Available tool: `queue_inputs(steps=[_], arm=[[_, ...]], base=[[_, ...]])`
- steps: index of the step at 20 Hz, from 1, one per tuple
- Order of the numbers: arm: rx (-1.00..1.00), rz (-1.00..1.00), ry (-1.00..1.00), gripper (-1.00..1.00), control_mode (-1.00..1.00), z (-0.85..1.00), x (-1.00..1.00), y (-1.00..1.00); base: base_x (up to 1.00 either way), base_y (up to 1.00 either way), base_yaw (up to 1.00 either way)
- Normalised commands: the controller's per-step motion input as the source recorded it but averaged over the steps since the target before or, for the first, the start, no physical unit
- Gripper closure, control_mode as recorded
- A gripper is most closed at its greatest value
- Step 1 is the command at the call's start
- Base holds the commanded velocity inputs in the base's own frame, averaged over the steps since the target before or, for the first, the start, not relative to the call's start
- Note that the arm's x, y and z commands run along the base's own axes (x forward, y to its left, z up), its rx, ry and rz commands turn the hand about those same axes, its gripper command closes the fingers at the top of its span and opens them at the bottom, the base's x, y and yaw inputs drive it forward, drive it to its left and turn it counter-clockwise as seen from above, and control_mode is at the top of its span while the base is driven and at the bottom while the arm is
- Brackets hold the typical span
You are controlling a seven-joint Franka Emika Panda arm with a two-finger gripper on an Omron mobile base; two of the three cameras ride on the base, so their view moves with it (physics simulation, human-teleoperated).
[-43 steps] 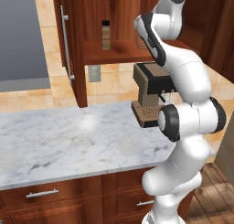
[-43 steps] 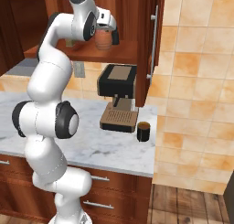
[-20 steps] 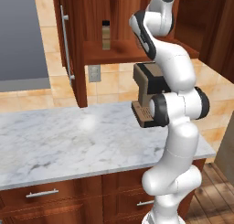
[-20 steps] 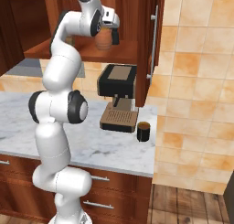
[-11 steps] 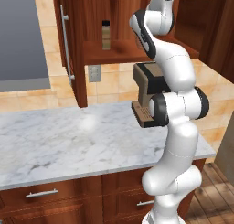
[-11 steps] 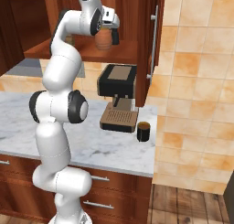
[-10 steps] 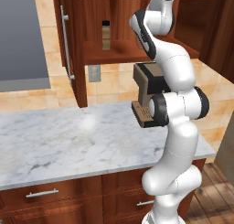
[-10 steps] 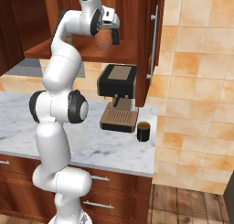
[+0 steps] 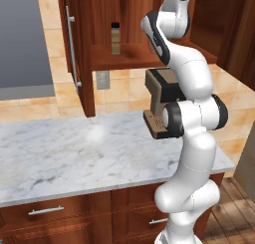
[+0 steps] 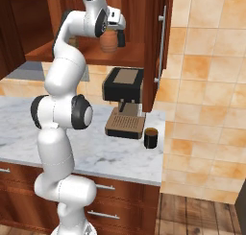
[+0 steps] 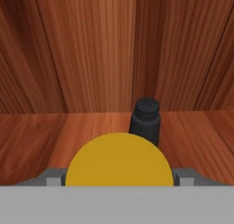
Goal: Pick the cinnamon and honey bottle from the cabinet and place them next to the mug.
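Hand reaching onto the cabinet shelf at the honey bottle

Left base view: the cinnamon (image 9: 115, 38) is standing on the cabinet (image 9: 130, 54) shelf, left of the arm. Right base view: the hand (image 10: 116, 32) is straddling the honey bottle (image 10: 109, 41) above the coffee machine (image 10: 124, 102); the mug (image 10: 151, 137) is sitting on the table (image 10: 97, 151) beside that machine. Hand view: the fingers (image 11: 54, 178) are flanking the yellow lid, grip unclear; a black bottle (image 11: 146, 119) is standing behind it.

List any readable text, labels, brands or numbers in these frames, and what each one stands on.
None: no readable text in any view.
The honey bottle and its yellow lid are plain.
The cinnamon shows no legible label.
The small black bottle, the coffee machine and the mug carry no markings.
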Motion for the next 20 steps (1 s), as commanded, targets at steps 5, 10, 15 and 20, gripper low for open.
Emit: queue_inputs(steps=[5, 10, 15, 20], arm=[[0.00, 0.00, 0.00, 1.00, -1.00, 0.00, -0.43, 0.00], [0.02, 0.00, -0.03, 1.00, -1.00, 0.00, -0.77, 0.00], [0.02, 0.00, -0.13, 1.00, -1.00, 0.00, -0.93, 0.00], [0.02, 0.00, -0.12, 1.00, -1.00, -0.01, -1.00, 0.00]], base=[[0.00, 0.00, 0.00], [0.00, 0.00, 0.00], [0.00, 0.00, 0.00], [0.00, 0.00, 0.00]])
